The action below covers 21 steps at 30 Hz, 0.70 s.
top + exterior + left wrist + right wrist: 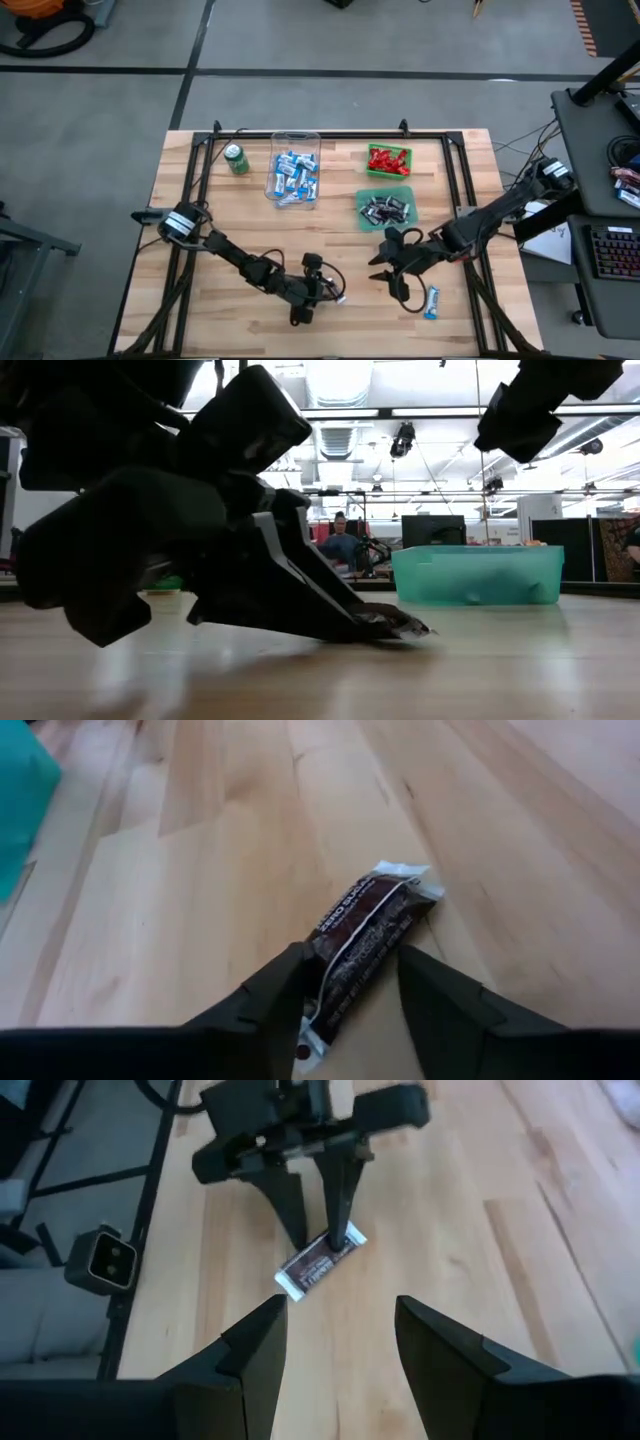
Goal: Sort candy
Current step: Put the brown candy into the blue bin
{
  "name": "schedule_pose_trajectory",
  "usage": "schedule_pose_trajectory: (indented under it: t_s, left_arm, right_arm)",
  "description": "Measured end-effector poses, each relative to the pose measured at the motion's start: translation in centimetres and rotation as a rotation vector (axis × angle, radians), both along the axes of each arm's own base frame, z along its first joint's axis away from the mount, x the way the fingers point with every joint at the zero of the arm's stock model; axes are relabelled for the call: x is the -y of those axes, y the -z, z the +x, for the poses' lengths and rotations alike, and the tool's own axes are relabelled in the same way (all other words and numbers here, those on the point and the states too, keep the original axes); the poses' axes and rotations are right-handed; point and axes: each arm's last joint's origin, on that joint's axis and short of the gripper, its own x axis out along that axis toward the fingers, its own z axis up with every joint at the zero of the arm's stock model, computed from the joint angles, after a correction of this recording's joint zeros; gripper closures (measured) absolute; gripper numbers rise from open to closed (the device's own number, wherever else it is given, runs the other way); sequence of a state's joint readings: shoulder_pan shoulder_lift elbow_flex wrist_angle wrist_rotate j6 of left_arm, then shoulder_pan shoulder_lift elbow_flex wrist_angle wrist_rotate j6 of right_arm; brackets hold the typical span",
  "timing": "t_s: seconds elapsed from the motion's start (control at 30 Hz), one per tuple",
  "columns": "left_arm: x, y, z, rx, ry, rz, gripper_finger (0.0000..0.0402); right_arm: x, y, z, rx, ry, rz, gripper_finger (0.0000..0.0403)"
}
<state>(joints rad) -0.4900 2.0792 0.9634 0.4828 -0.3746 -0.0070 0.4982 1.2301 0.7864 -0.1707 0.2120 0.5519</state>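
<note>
Bare wood lies all round the dark-wrapped candy bar near the table's front edge, well apart from the three bins at the back. Its long axis runs diagonally (lying flat), one end between the left gripper's fingers, which straddle it narrowly without clearly clamping. The right gripper hovers nearby, fingers wide and empty, a blue-and-white bar beside it.

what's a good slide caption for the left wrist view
Left gripper straddles a black-and-silver candy bar lying on the wooden table.
</note>
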Motion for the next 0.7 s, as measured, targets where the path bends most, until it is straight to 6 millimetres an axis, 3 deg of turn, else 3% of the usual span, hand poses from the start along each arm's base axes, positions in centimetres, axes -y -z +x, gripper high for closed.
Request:
schedule_pose_trajectory:
  t_s: [0.33,0.53,0.7]
  left_arm:
    - [-0.1,-0.4,0.1,0.036,-0.025,-0.028,0.0388]
    - [0.1,-2.9,0.4,0.135,-0.042,-0.141,0.0391]
    - [-0.2,-5.7,0.5,0.197,-0.128,-0.334,0.0396]
  right_arm:
    - [-2.6,2.8,1.9,0.042,-0.088,-0.034,0.0227]
    - [-4.6,4.5,2.8,0.099,-0.18,-0.093,0.0227]
    - [-4.9,5.3,3.2,0.103,-0.138,-0.19,0.0227]
